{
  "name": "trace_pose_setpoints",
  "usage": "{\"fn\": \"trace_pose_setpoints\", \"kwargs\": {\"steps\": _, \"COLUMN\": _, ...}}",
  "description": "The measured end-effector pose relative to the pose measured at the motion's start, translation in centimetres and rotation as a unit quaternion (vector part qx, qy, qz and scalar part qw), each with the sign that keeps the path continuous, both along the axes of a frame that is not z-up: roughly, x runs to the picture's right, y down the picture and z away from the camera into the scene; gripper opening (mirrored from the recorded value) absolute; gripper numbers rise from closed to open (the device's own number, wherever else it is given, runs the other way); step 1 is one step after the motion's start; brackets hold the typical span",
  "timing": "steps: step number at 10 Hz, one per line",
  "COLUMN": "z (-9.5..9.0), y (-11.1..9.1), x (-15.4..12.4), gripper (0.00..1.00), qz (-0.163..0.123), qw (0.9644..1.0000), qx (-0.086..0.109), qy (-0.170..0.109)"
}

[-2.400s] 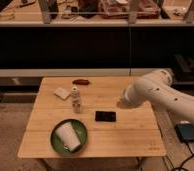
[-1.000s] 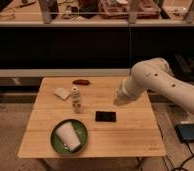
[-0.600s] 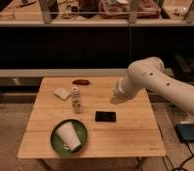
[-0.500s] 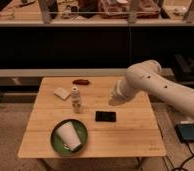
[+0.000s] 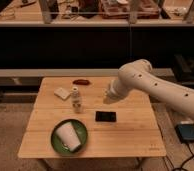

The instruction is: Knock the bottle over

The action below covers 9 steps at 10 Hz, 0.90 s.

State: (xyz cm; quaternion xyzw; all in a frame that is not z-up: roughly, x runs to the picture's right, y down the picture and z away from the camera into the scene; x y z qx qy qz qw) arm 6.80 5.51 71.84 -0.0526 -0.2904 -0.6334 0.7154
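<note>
1. Bottle point(image 5: 77, 99) is standing upright on the left half of the table point(image 5: 135, 135), just right of a pale square block point(image 5: 62, 92).
2. We are hovering our gripper point(image 5: 109, 95) with its fingers partly open, right of the bottle and apart from it.
3. We are seeing a black flat object point(image 5: 105, 116) lying nearer than the gripper.
4. We are seeing a white cup point(image 5: 70, 137) lying on a green plate point(image 5: 55, 139) at the near left, and a small red item point(image 5: 80, 81) sitting at the far edge.
</note>
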Motion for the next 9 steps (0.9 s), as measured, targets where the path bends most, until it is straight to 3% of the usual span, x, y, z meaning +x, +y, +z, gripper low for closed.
{"fn": "trace_pose_setpoints", "kwargs": {"steps": 2, "z": -0.1, "y": 0.6, "x": -1.1, "gripper": 0.3, "qz": -0.017, "qw": 0.9997, "qx": -0.019, "qy": -0.005}}
{"fn": "trace_pose_setpoints", "kwargs": {"steps": 3, "z": -0.3, "y": 0.3, "x": -2.0, "gripper": 0.3, "qz": -0.018, "qw": 0.9996, "qx": -0.02, "qy": 0.003}}
{"fn": "trace_pose_setpoints", "kwargs": {"steps": 5, "z": 0.0, "y": -0.8, "x": -2.2, "gripper": 0.3, "qz": -0.027, "qw": 0.9995, "qx": -0.013, "qy": -0.013}}
{"fn": "trace_pose_setpoints", "kwargs": {"steps": 9, "z": 0.7, "y": 1.1, "x": -2.3, "gripper": 0.3, "qz": -0.033, "qw": 0.999, "qx": -0.016, "qy": -0.024}}
